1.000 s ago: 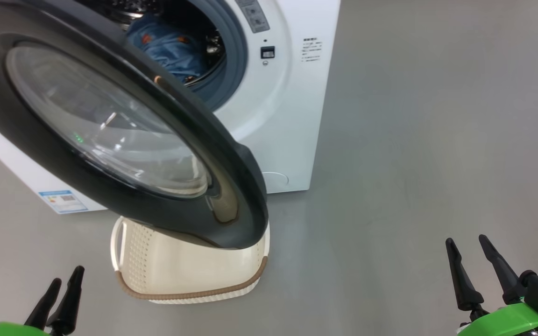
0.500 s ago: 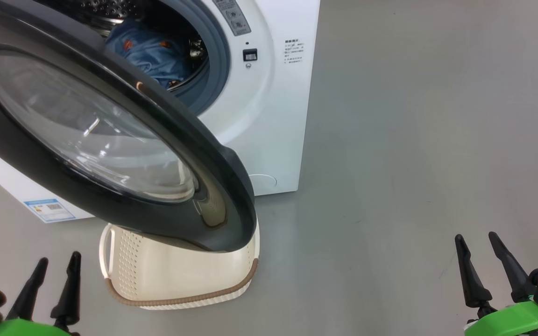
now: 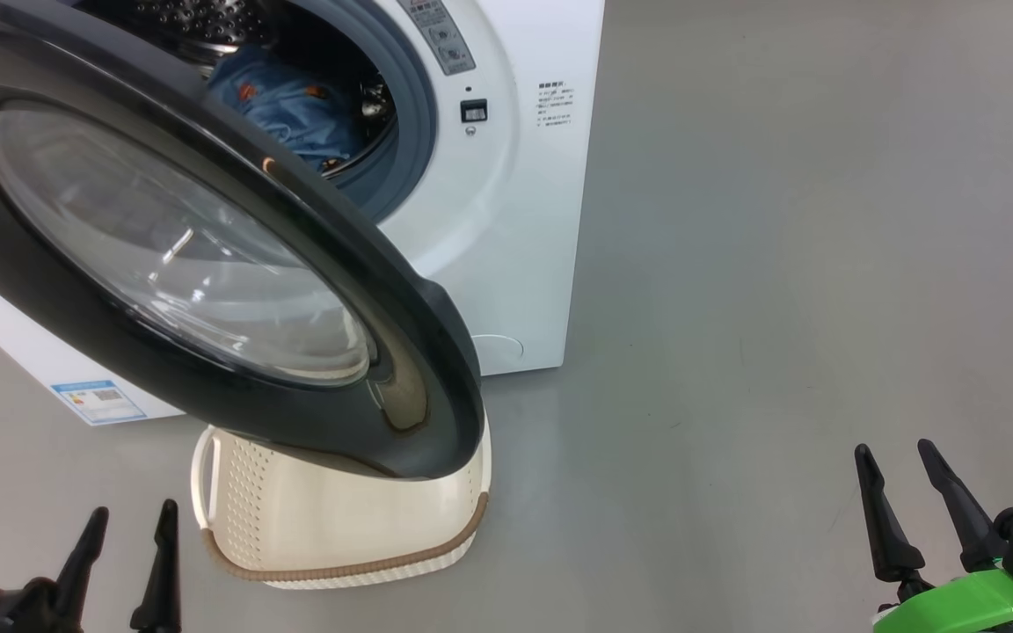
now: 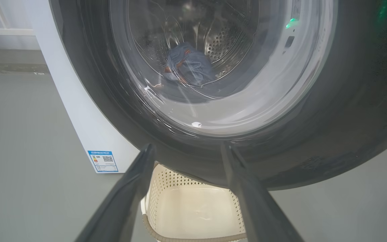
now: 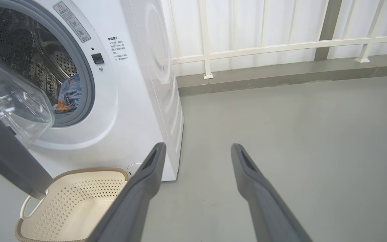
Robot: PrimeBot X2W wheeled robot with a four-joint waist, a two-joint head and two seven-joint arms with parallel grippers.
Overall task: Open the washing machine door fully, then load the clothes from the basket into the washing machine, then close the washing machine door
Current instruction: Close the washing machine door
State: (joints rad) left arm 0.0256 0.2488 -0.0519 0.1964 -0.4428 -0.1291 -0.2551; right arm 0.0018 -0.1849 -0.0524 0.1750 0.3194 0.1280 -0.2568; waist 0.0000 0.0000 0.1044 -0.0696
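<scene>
The white washing machine (image 3: 506,220) (image 5: 136,84) stands ahead with its black-rimmed glass door (image 3: 207,264) (image 4: 348,117) (image 5: 5,148) swung open toward me. Light blue clothes (image 3: 291,105) (image 4: 190,65) (image 5: 69,94) lie inside the steel drum. The cream basket (image 3: 339,527) (image 4: 193,208) (image 5: 69,205) sits on the floor under the door's lower edge, and its inside looks bare. My left gripper (image 3: 133,523) (image 4: 186,151) is open at the lower left, just short of the door's outer face. My right gripper (image 3: 893,453) (image 5: 197,148) is open at the lower right, over bare floor.
Grey floor (image 3: 779,264) spreads to the right of the machine. A white railing and wall (image 5: 281,43) run behind it, above a low grey kerb. A blue label (image 3: 93,400) marks the machine's lower left corner.
The head view has shifted a little, so the machine and basket sit slightly further left and lower. My left gripper has moved rightward and now stands more upright. The right gripper has hardly moved.
</scene>
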